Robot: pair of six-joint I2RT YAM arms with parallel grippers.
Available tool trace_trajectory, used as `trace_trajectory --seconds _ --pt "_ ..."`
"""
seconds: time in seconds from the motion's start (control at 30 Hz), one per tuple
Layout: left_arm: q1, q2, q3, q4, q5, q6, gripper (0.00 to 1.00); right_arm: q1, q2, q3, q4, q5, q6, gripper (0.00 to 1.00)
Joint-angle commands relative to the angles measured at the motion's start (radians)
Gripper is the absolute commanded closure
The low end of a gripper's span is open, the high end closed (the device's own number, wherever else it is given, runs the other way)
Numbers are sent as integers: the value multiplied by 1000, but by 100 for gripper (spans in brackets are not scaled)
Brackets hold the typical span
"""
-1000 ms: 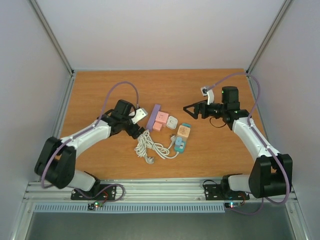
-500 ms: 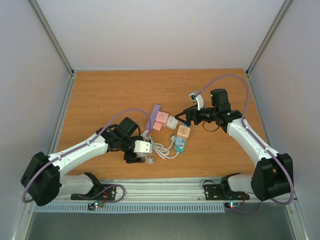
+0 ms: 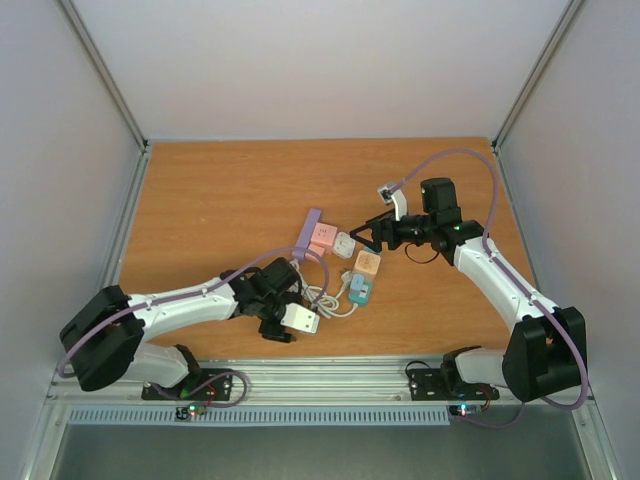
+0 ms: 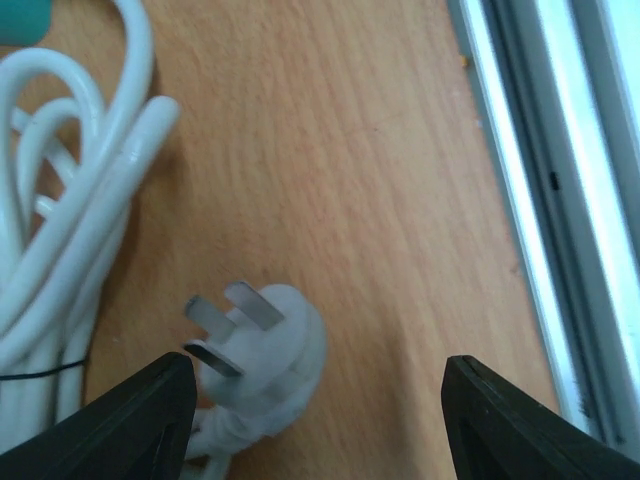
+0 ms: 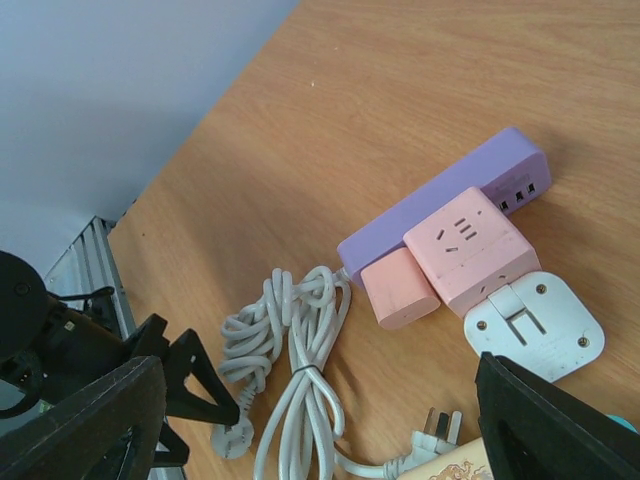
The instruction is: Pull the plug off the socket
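The left tool is held wide by the white plug on the counter. The right tool is held wide too.

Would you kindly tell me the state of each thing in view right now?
Plug: lying loose, prongs bare.
Cable: coiled, tied.
Left gripper: open, straddling the plug.
Right gripper: open, empty.
Pink cube: against the purple strip, seemingly plugged in.
Small pink adapter: likewise against the strip.

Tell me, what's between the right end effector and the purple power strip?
The white adapter and pink cube socket sit between right end effector and purple power strip, in the top view.
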Motion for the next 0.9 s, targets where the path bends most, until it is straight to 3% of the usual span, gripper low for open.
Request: trace_trajectory --seconds 0.0,0.2,0.37,0.47,0.6,0.87 --pt "-21 35 -18 138 -64 -27 31 5 4 7 -11 -8 1 14" --pt "-44 40 -75 187 -122 -4 43 5 0 7 -13 -4 -2 14" --pt "-44 -20 -70 129 -104 -14 72 5 1 7 -16 -1 -9 14" --pt "-30 -90 -49 73 -51 -45 83 5 4 9 -19 -2 -16 14" --pt "70 -132 -3 -35 113 -60 88 5 13 14 -24 -6 -31 16" --pt "225 -165 117 -168 248 -64 92 63 35 15 -42 33 -80 23"
